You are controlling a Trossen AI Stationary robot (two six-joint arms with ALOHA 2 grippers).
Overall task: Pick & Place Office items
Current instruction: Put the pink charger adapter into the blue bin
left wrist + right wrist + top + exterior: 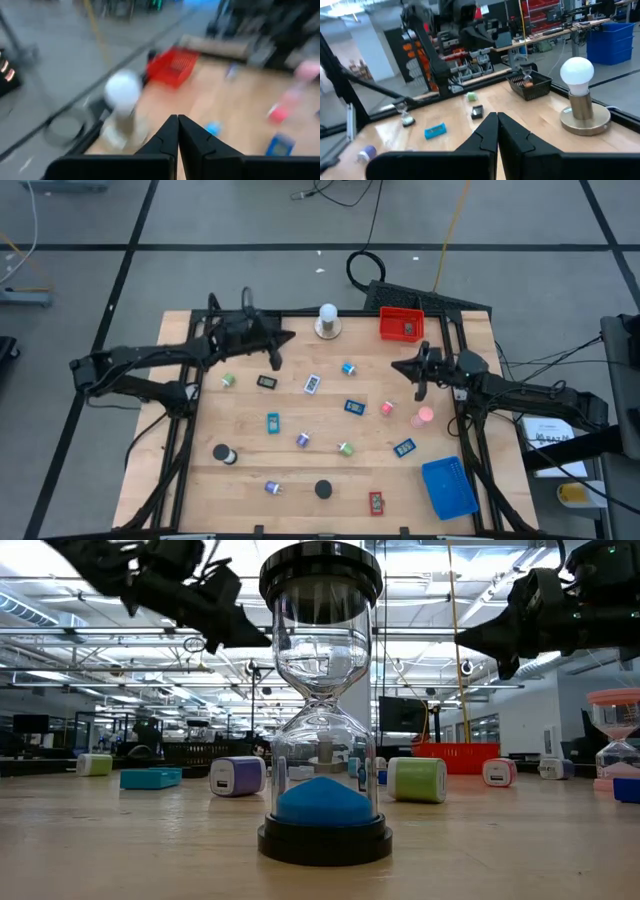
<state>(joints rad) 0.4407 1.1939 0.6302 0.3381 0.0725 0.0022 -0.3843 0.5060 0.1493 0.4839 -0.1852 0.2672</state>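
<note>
The office items lie scattered on the wooden table: a black-capped hourglass with blue sand, a pink one, a black cylinder, blue rectangles, a red rectangle, a black rectangle, and small green and purple pieces. My left gripper hangs shut and empty over the far left part, above the black rectangle. My right gripper is shut and empty above the far right part, near the pink hourglass.
A red tray with one item in it stands at the far right corner, a blue tray at the near right. A black tray holds a small hourglass. The white light bulb on its round base stands at the far edge.
</note>
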